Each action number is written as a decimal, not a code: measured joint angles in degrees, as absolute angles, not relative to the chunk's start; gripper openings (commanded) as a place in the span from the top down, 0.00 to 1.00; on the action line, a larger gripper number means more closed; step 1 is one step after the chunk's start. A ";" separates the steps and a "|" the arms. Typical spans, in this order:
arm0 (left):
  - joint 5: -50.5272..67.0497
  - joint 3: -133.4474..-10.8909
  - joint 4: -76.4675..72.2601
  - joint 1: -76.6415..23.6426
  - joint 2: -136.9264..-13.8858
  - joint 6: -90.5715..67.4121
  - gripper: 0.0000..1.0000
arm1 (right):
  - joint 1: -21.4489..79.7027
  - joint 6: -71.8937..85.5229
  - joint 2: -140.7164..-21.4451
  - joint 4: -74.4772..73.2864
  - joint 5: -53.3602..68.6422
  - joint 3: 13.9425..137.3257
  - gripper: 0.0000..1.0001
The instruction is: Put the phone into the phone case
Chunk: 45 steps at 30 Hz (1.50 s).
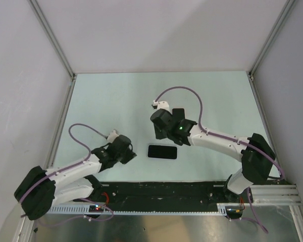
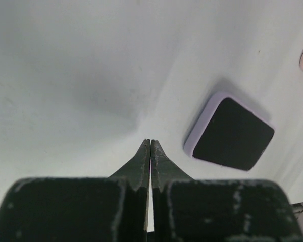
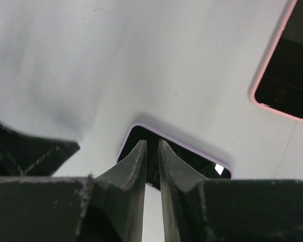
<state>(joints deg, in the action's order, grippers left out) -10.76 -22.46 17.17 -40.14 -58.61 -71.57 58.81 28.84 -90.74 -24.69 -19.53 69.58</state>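
Evidently the lavender-rimmed phone case (image 2: pixel 230 133) lies filled to the rim by a glossy black screen, centre right in the left wrist view, and the pink-edged phone (image 3: pixel 290 65) sits apart from it, upper right in the right wrist view. The right gripper (image 3: pixel 151 144) hovers just beyond the case's far edge, fingers slightly parted, holding nothing. The left gripper (image 2: pixel 150 142) is clenched on air.

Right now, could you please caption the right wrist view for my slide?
Right claw slightly parted near lavender-rimmed phone case; pink-edged phone beyond.
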 measured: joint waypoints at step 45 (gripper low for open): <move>-11.33 -47.51 18.87 -46.46 -89.49 -44.99 0.81 | 46.63 31.46 -84.97 -23.49 -13.08 49.23 0.74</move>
<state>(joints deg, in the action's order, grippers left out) -11.33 -47.51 18.87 -46.46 -89.49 -44.99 46.63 31.46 -84.97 -23.49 -13.08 49.23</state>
